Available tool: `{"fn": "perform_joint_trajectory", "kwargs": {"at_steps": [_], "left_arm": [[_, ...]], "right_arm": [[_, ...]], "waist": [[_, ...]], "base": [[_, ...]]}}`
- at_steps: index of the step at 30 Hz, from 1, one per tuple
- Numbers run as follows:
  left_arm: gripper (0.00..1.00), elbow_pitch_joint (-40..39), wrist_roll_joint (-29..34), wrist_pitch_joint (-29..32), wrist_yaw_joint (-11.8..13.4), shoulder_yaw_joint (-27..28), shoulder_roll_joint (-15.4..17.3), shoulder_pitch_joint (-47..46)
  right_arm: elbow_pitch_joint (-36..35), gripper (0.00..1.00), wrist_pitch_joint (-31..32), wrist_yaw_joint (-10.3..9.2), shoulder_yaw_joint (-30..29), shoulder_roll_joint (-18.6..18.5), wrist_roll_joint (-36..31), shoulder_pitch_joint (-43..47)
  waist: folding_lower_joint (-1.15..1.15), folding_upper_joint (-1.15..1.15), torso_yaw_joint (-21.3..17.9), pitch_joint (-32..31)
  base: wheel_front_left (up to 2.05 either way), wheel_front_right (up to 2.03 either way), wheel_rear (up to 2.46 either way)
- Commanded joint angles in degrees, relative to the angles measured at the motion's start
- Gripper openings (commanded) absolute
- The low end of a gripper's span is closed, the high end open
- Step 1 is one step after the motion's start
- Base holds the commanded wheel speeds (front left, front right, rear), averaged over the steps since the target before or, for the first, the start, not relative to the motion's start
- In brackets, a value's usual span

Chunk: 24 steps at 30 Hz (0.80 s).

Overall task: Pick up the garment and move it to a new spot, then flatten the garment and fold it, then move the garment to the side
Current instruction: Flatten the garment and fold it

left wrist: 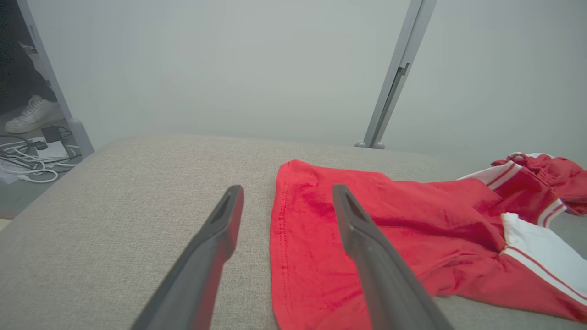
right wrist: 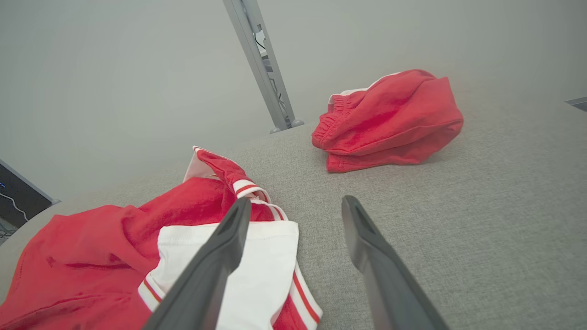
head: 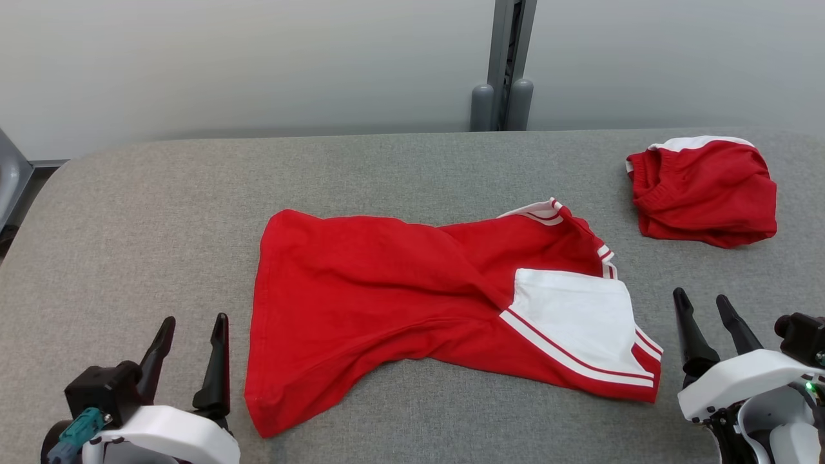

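The garment (head: 387,303), a red shirt with a white sleeve edged in red and white stripes, is lying spread out but twisted in the middle of the grey worktop (head: 161,212). Its hem is pointing toward the left edge and its sleeves toward the right. A deep crease is running across its body, and the white sleeve is lying on top of the red cloth on the near right.

The left gripper (head: 195,319) is sitting at the near left corner, just beside the garment's hem. Its two dark fingers are standing apart with nothing between them. In the left wrist view the same gripper (left wrist: 287,188) is looking along the hem of the garment (left wrist: 302,229). One finger is crossing in front of the red cloth there, and whether it is touching the cloth is hard to say from that angle.

The right gripper (head: 700,296) is sitting at the near right corner, close to the striped sleeve cuff. Its fingers are also spread wide and gripping nothing. From its own wrist view the right gripper (right wrist: 297,200) is pointing across bare worktop, with the white sleeve of the garment (right wrist: 91,247) beside its one finger.

A second red garment (head: 706,193) is lying bunched near the far right corner, well apart from the first. A grey post (head: 509,58) is standing behind the far edge. Off the left edge, a white shoe (left wrist: 34,114) and some cables (left wrist: 27,160) are lying on the floor.
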Motion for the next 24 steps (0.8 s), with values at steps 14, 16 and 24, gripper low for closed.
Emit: {"fn": "perform_joint_trajectory", "kwargs": {"at_steps": [14,16,24], "left_arm": [[1.0,3.3,2.3,-0.7,-2.7,0.6,-2.7,-1.1],[1.0,3.7,2.3,-0.6,-3.0,0.5,-2.8,-1.4],[1.0,5.3,2.2,-0.2,-4.3,-0.1,-2.9,-2.9]], "right_arm": [[7.3,1.0,8.4,0.02,3.1,-3.1,6.5,-7.1],[10.4,1.0,11.6,0.03,2.4,-3.5,8.5,-9.5],[20.9,1.0,22.3,0.02,-0.1,-5.2,10.8,-16.1]], "waist": [[0.0,0.0,1.3,1.9],[0.0,0.0,2.1,2.3],[0.0,0.0,4.6,3.6]], "base": [[0.0,0.0,0.0],[0.0,0.0,0.0],[0.0,0.0,0.0]]}}
